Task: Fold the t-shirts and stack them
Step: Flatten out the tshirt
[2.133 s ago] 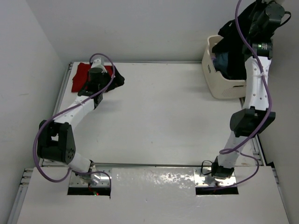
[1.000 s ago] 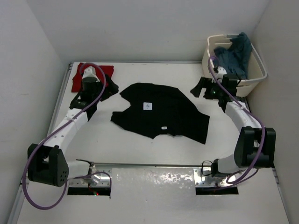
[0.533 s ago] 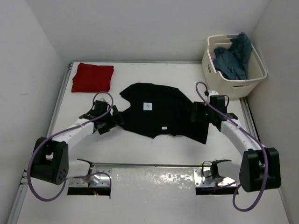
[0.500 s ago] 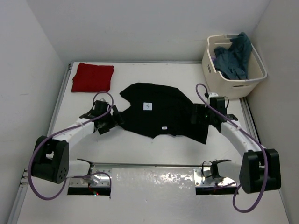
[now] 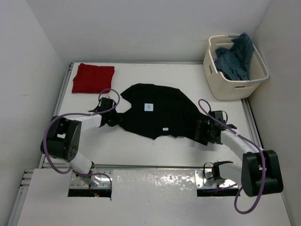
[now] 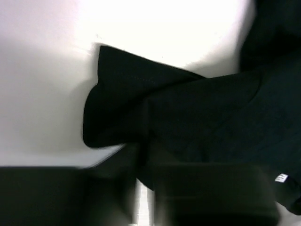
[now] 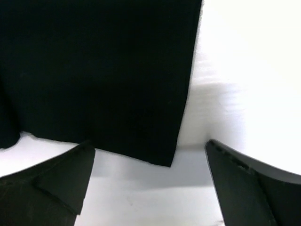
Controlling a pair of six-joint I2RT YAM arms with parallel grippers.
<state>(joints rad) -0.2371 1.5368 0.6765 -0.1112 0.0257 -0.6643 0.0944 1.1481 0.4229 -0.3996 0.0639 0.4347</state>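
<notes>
Top external shows black t-shirt (image 5: pixel 160 113) spread, rumpled; right pincer (image 7: pixel 149 147) gapes; left pincer (image 5: pixel 114 119), cannot tell.

We see a plain black t-shirt (image 5: pixel 160 113), one flat shade all over, broken only by a square white label and a small white tag (image 5: pixel 149 107). The red t-shirt (image 5: pixel 93 78) is a solid, even red. The table (image 5: pixel 155 150) is white and the tub (image 5: pixel 230 89) cream, with the blue-grey shirt (image 5: pixel 235 56) a dull slate tone. We note white arms (image 5: pixel 87 120) with black joints, and their cables (image 5: pixel 107 90) are purple.
</notes>
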